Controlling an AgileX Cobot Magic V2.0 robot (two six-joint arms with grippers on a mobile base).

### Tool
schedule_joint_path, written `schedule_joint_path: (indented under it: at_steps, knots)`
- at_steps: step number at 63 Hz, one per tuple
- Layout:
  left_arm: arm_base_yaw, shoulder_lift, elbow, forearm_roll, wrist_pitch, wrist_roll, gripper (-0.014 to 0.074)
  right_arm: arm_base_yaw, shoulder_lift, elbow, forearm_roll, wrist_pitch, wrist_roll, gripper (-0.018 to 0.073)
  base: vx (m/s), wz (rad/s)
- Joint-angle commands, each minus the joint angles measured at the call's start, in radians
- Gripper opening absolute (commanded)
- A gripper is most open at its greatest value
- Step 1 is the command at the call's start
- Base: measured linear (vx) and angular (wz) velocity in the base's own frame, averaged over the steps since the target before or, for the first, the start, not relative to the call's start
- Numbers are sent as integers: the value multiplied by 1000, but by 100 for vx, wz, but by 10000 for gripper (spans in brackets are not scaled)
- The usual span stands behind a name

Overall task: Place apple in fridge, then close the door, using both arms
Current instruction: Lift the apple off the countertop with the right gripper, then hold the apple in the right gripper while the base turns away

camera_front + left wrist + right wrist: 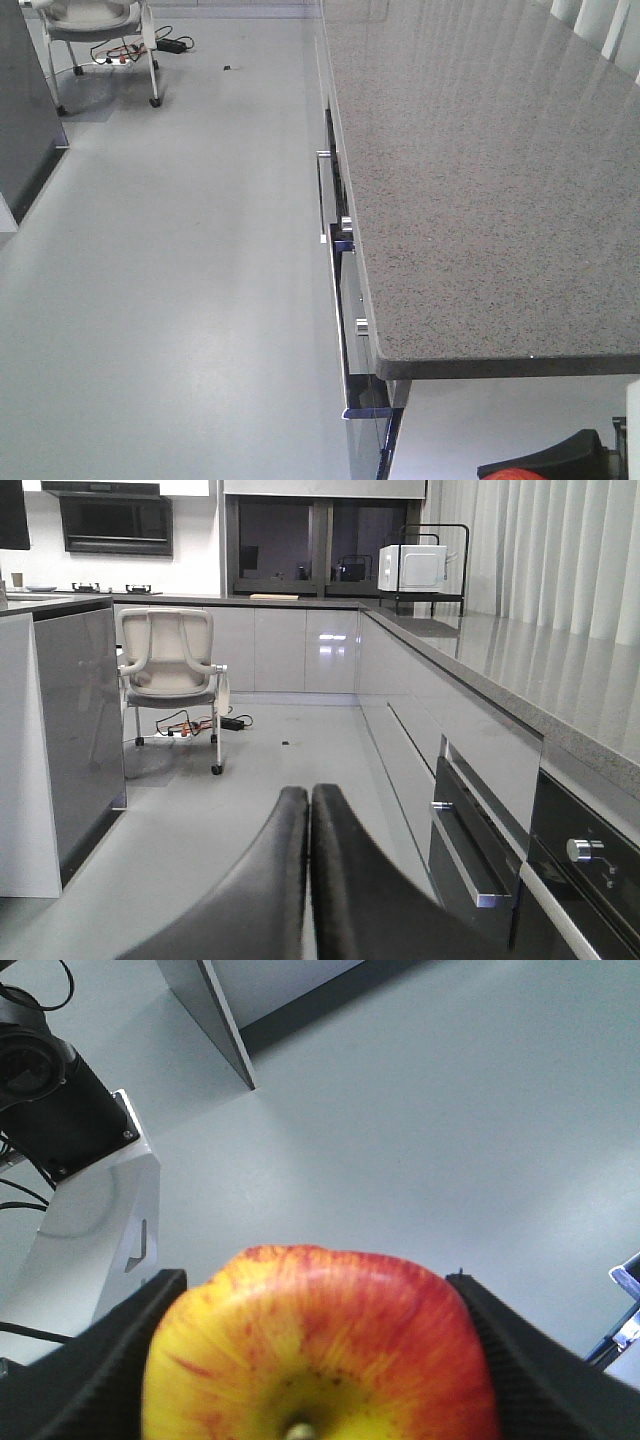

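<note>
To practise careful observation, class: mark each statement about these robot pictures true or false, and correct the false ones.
1. The right pincer grips the apple. True.
2. The left pincer is wide open. False: its fingers are pressed together with nothing between them.
3. A white chair on castors is in the room. True.
4. The apple lies on the grey counter top. False: it is off the counter top, held in the right pincer.
5. The microwave is black. False: it is white.
</note>
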Motion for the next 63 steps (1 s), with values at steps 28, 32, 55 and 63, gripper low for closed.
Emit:
schedule_joint_path:
  at_steps: [28,32,55,63]
  knots:
    - [0,-15,21,-4,-75,-3,-6,1,1,-29,46,-41,-2,307,0,0]
    - [0,-15,21,-4,-75,-3,-6,1,1,-29,46,-41,-2,307,0,0]
    - [0,-15,21,-4,-75,-3,-6,1,1,-29,46,-41,-2,307,-1,5]
    - [0,-15,21,-4,-75,-3,-6,1,1,-29,46,-41,-2,307,-2,18]
